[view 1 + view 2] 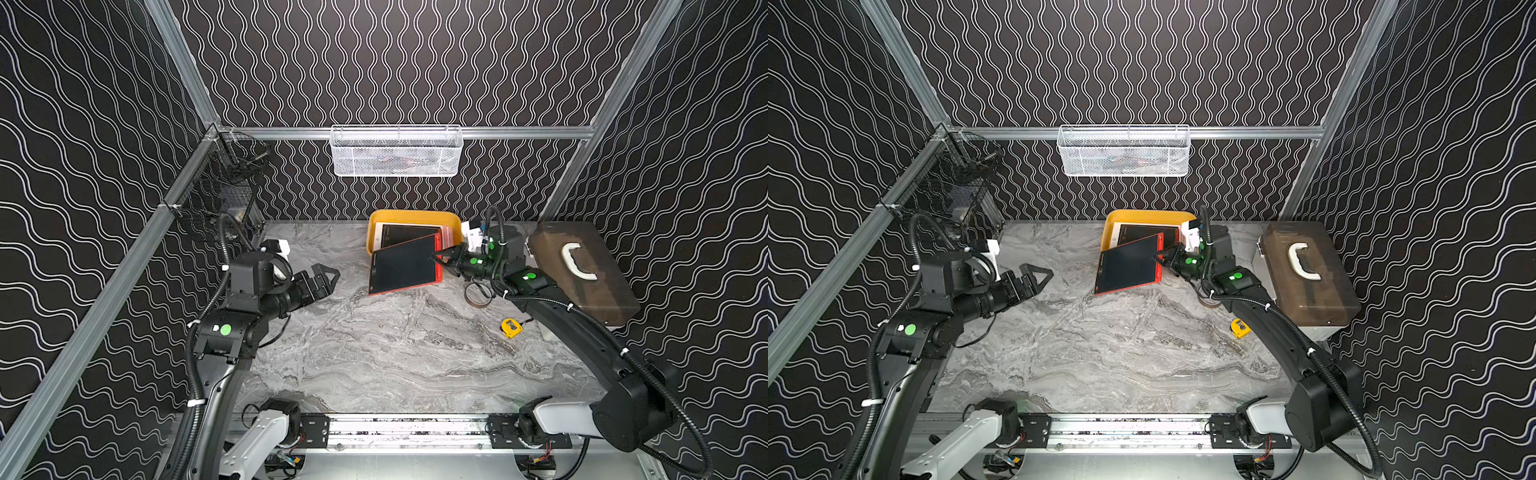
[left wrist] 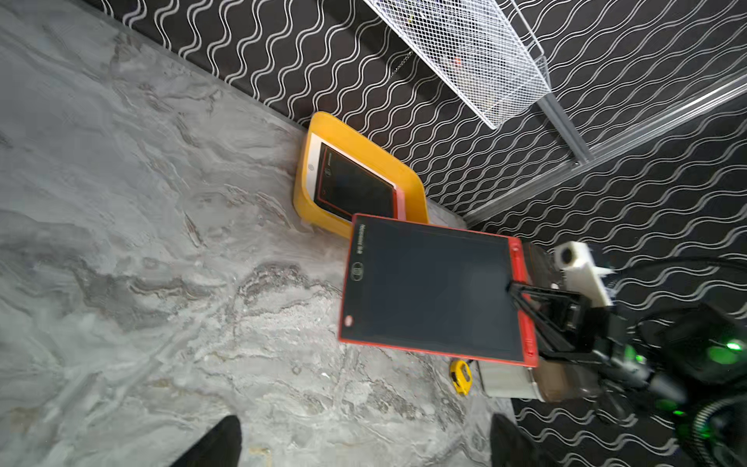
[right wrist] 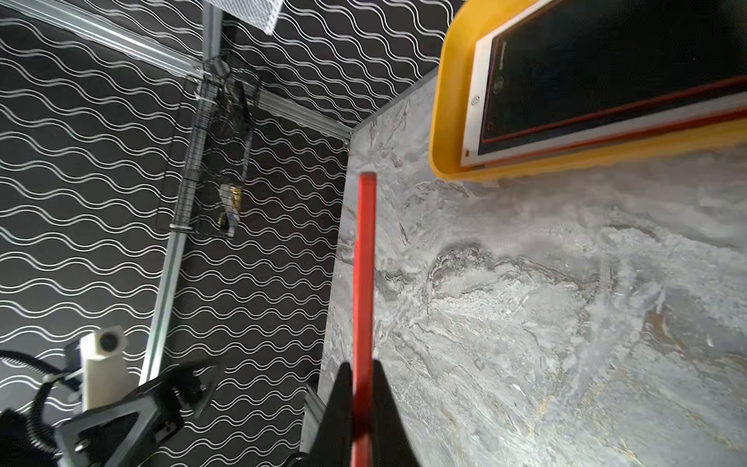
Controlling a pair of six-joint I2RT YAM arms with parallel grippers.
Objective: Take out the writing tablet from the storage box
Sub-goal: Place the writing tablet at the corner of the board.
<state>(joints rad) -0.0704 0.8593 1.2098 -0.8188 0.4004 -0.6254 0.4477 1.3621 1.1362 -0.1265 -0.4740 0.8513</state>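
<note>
The writing tablet [image 1: 405,266], red-framed with a dark screen, hangs tilted just in front of the yellow storage box [image 1: 411,215]; its far corner still overlaps the box's front rim. My right gripper [image 1: 437,256] is shut on the tablet's right edge. In the right wrist view the red edge [image 3: 366,263] runs straight out from between the jaws of that gripper [image 3: 363,372]. A second, white-framed tablet [image 3: 606,60] lies in the box [image 3: 444,101]. My left gripper [image 1: 328,276] is open and empty, well left of the tablet [image 2: 432,289].
A grey case with a brown lid [image 1: 582,270] stands at the right edge. A yellow tape measure [image 1: 511,327] and a tape roll [image 1: 478,295] lie beside my right arm. A white wire basket [image 1: 397,151] hangs on the back wall and a black one [image 1: 224,187] at the left.
</note>
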